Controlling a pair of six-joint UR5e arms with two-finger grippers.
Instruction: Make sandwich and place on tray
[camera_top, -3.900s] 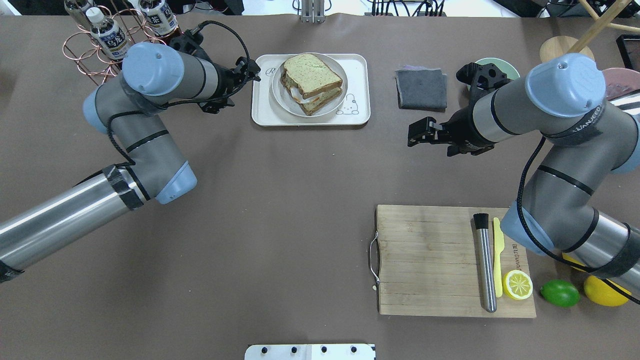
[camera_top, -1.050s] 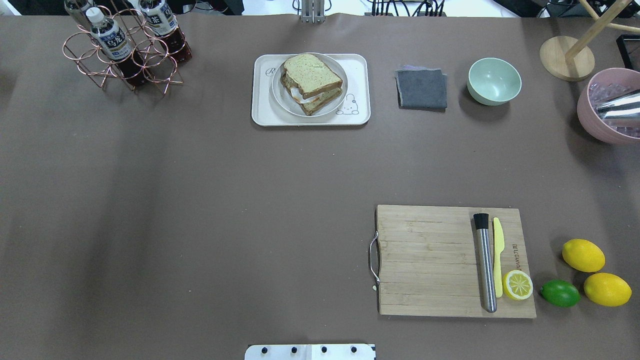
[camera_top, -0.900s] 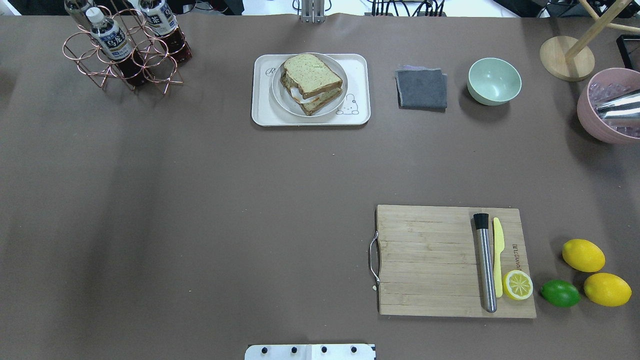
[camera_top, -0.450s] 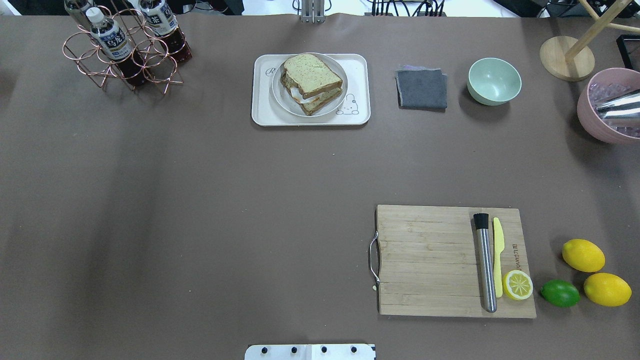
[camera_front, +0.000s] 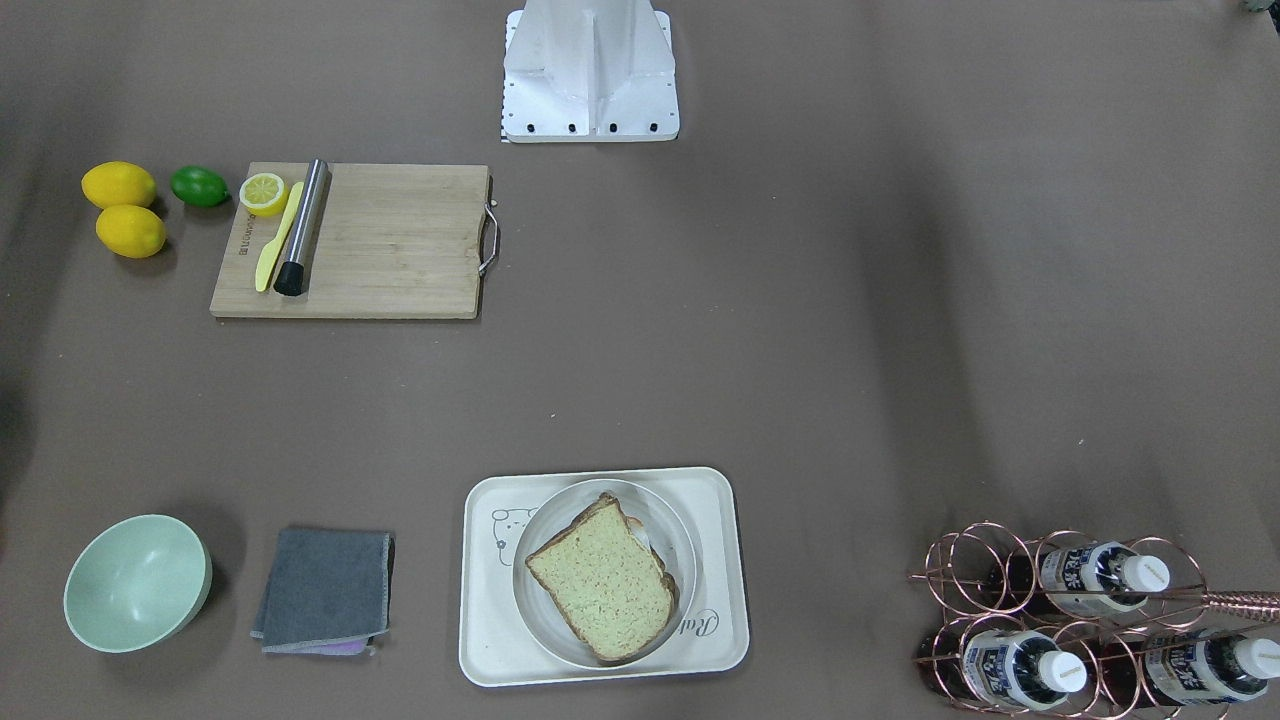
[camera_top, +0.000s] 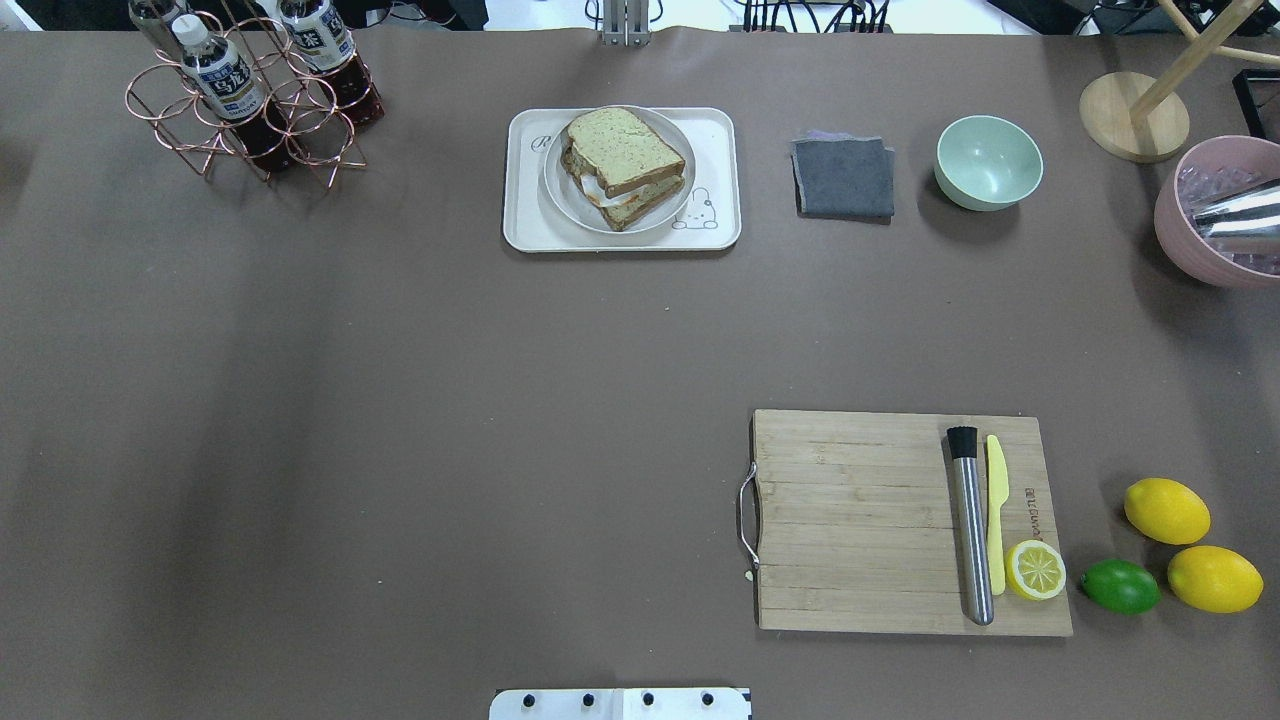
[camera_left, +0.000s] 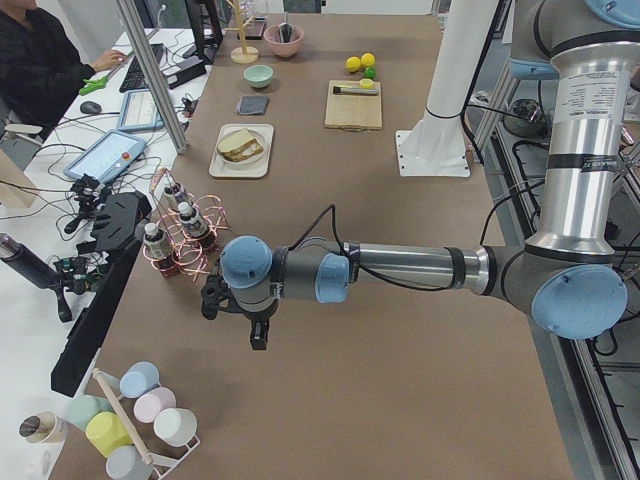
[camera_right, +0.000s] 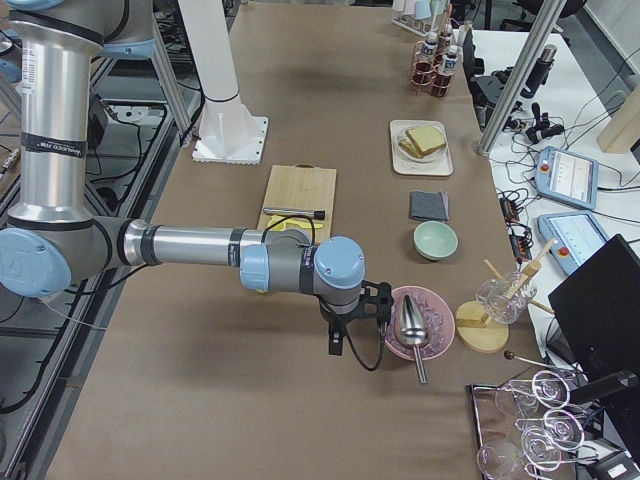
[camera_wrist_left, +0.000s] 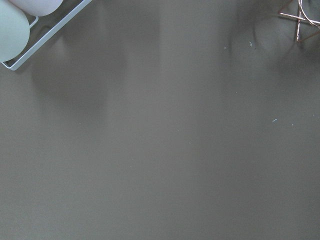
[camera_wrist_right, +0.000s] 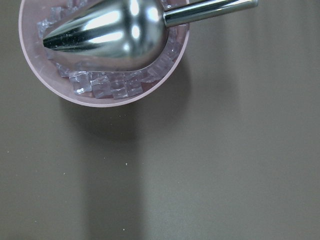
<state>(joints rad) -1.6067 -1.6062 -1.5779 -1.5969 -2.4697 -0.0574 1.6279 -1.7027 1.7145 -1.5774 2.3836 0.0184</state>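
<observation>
The sandwich (camera_top: 625, 165), two speckled bread slices with egg between, lies on a round pale-grey plate (camera_top: 565, 200) on the cream tray (camera_top: 525, 225) at the far middle of the table. The front-facing view shows the same sandwich (camera_front: 600, 590), plate (camera_front: 555, 520) and tray (camera_front: 490, 640). Neither arm is in the overhead view. My left gripper (camera_left: 258, 335) hangs over bare table beside the bottle rack, far from the tray. My right gripper (camera_right: 345, 335) hangs beside the pink bowl. I cannot tell whether either is open or shut.
A wooden cutting board (camera_top: 860, 520) with a steel muddler (camera_top: 970, 525), yellow knife and lemon half lies at the near right, lemons and a lime (camera_top: 1120, 586) beside it. A grey cloth (camera_top: 843, 178), green bowl (camera_top: 988, 162), pink ice bowl (camera_top: 1215, 250) and bottle rack (camera_top: 250, 95) line the far side.
Both arms, near the tray 3.9 s ago, have swung out of the overhead view to the table's ends. Nothing has moved in the last second.
</observation>
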